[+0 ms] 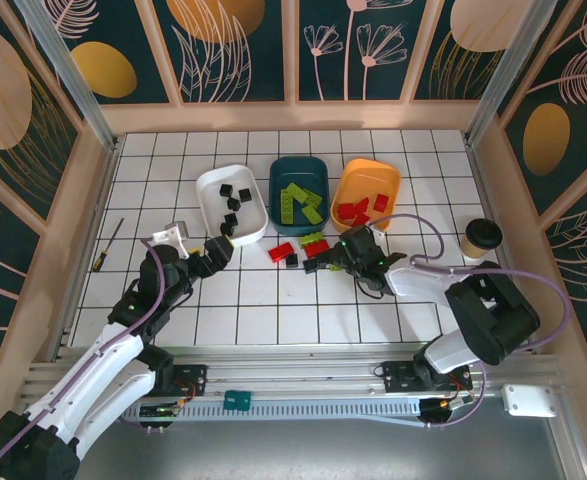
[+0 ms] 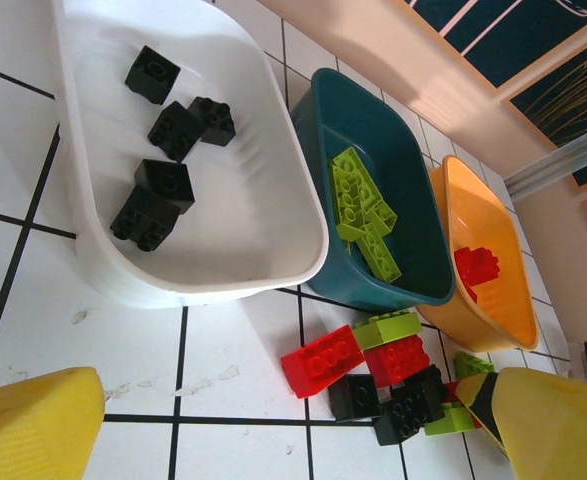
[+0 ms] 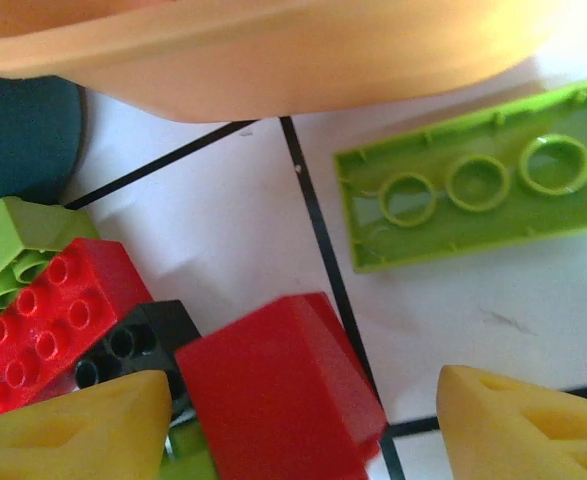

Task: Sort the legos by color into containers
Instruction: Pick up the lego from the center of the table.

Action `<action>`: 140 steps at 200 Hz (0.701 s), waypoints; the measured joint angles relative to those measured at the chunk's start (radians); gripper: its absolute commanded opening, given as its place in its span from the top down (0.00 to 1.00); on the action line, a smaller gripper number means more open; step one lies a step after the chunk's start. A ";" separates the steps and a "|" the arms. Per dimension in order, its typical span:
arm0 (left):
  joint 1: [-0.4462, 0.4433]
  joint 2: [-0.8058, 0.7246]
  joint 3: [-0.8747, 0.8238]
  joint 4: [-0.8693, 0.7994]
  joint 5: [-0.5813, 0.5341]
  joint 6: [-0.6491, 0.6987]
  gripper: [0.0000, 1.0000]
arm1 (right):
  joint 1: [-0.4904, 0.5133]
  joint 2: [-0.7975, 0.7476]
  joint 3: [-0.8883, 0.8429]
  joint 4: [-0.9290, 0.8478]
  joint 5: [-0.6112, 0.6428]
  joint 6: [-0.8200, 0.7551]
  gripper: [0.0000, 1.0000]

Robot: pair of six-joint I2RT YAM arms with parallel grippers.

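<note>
Red studded plastic brick (image 3: pixel 273 395) straddled by right gripper (image 3: pixel 303 435), fingers parted, just beside shallow orange plastic bin (image 3: pixel 273 50). Picking step; next: close, lift, drop there. Left gripper (image 1: pixel 216 252) spread, empty.

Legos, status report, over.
Left gripper open, empty, near white bin. Right gripper open, straddling red brick. Mixed loose bricks crowd it.

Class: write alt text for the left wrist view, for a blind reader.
Three bins stand in a row on a tiled table: a white bin of black bricks, a teal bin of green bricks, an orange bin of red bricks. A loose pile of mixed bricks lies in front; the left gripper shows open jaws.
</note>
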 measured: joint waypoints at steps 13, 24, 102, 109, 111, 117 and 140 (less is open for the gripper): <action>0.000 0.000 0.000 0.000 0.000 0.000 0.02 | 0.000 0.021 0.015 0.000 0.000 -0.016 0.36; 0.000 0.001 0.000 0.000 0.000 0.000 0.01 | 0.000 0.039 0.026 0.000 0.003 -0.032 0.40; 0.000 0.019 0.000 0.000 0.001 0.001 0.01 | -0.003 0.010 0.017 -0.025 0.032 -0.073 0.75; 0.000 0.020 0.000 0.000 0.001 0.001 0.01 | -0.004 -0.013 0.008 -0.037 0.033 -0.077 0.76; 0.000 0.020 0.000 0.000 0.001 0.001 0.01 | -0.004 -0.021 0.005 -0.040 0.033 -0.076 0.77; 0.000 0.021 0.000 0.000 0.001 0.001 0.01 | -0.004 -0.048 -0.003 -0.053 0.033 -0.082 0.78; 0.000 0.021 -0.001 0.000 0.005 0.001 0.01 | -0.004 -0.184 -0.012 -0.105 0.032 -0.094 0.78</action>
